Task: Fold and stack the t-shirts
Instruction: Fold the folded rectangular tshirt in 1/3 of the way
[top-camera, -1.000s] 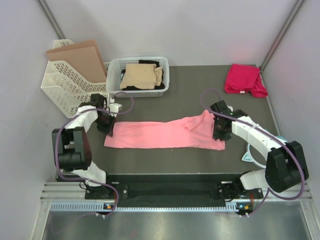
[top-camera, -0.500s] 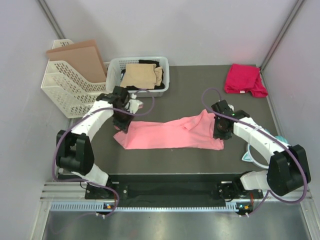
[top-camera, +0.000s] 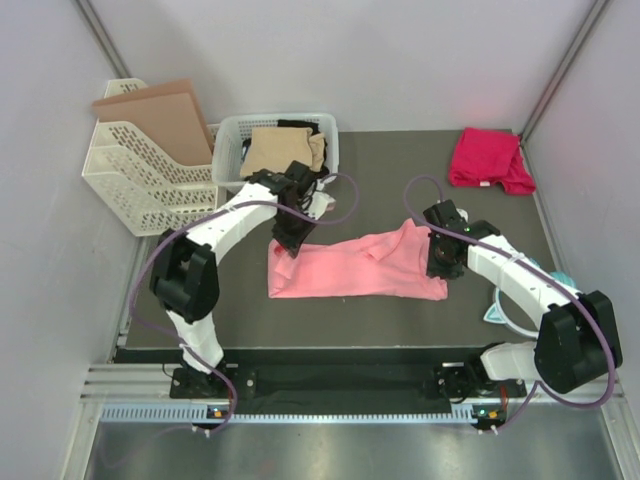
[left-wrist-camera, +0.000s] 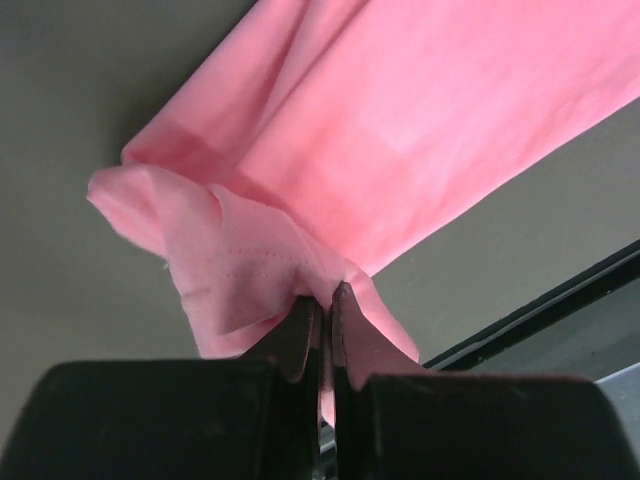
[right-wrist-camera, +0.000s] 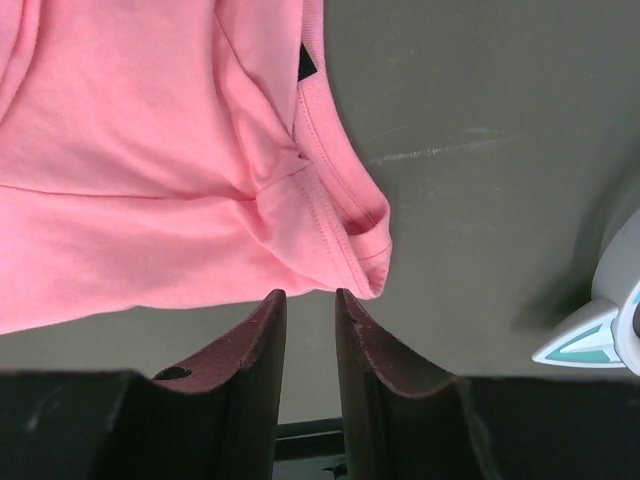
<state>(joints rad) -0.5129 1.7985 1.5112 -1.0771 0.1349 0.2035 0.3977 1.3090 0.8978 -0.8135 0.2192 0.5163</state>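
Note:
The light salmon pink t-shirt (top-camera: 360, 268) lies as a long band across the middle of the dark table. My left gripper (top-camera: 287, 243) is shut on its left end, which is lifted and bunched at the jaws (left-wrist-camera: 322, 292); the cloth (left-wrist-camera: 400, 130) trails away from it. My right gripper (top-camera: 443, 268) is at the shirt's right end, jaws a little apart and empty (right-wrist-camera: 310, 295), just short of the hemmed edge (right-wrist-camera: 340, 220). The magenta-red t-shirt (top-camera: 488, 158) lies crumpled at the back right. Tan (top-camera: 283, 152) and black (top-camera: 300, 127) shirts lie in the basket.
A white basket (top-camera: 230, 150) stands at the back centre-left. Beside it is a white file rack (top-camera: 140, 165) with a brown board. A teal and white headband (top-camera: 495, 312) lies under the right arm, and also shows in the right wrist view (right-wrist-camera: 600, 330).
My left gripper has carried the shirt's left end to the right, folding the band shorter. My right gripper has shifted only slightly at the right end.

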